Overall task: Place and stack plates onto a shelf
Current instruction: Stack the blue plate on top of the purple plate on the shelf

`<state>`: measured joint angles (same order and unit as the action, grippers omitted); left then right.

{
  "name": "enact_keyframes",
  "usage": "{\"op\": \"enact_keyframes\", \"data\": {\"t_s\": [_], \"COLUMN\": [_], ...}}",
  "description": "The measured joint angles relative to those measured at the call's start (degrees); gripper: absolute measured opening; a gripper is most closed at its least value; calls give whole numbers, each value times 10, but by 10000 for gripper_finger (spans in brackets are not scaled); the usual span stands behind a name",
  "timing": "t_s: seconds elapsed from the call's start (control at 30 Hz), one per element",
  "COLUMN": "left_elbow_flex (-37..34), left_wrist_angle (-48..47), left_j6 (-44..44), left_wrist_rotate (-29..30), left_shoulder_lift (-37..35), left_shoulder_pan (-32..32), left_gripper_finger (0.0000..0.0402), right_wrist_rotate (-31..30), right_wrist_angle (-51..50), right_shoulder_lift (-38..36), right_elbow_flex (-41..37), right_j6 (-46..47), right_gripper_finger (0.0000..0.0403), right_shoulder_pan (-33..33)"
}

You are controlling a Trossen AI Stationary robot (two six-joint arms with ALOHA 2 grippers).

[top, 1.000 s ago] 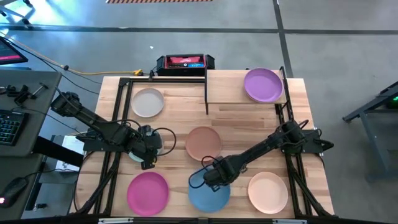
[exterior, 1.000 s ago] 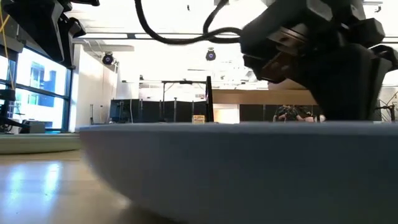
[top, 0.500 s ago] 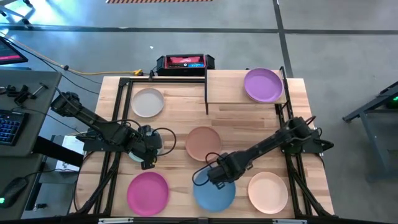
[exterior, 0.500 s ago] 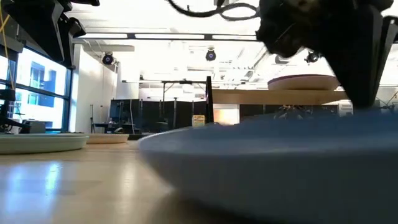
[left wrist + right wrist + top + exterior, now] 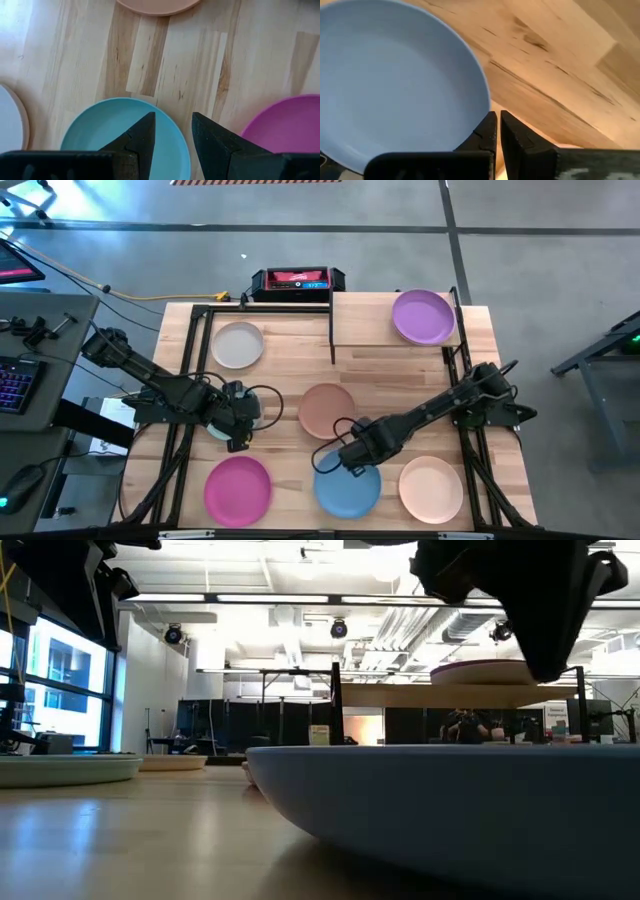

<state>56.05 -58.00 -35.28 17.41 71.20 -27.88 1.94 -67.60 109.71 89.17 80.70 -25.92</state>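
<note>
**Blue plate by its rim, right arm**

Your right gripper sits over the far rim of the blue plate, near the front edge of the counter. In its wrist view the fingers are pressed nearly together just beside the rim, and you cannot tell for sure that any rim is pinched between them. Your left gripper hangs over the mint plate with its fingers spread apart and nothing between them.

Judge the plates as stiff, light and matte, so not very slippery, but shallow. The low rim is the only place to take hold, and a thin pinch there will likely let the plate tilt or swing.

The shelf stands at the back right and carries only the purple plate. The terracotta, pink, peach and cream plates lie apart on the counter.

No brand or writing on the plates can be read.
</note>
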Motion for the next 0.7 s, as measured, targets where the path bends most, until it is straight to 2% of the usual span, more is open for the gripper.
{"op": "enact_keyframes", "data": {"t_s": [0.13,0.47,0.7], "left_elbow_flex": [0,0,0], "left_wrist_angle": [0,0,0], "left_j6": [0,0,0], "left_wrist_rotate": [0,0,-1], "left_shoulder_lift": [0,0,0], "left_shoulder_pan": [0,0,0], "left_gripper_finger": [120,120,120], "right_wrist_rotate": [0,-34,-24], "right_wrist_angle": [30,34,35], "right_shoulder_lift": [1,23,58], "right_elbow_flex": [0,0,0], "right_j6": [-12,-27,-28], "right_gripper_finger": [19,110,123], "right_shoulder_pan": [4,5,4]}}
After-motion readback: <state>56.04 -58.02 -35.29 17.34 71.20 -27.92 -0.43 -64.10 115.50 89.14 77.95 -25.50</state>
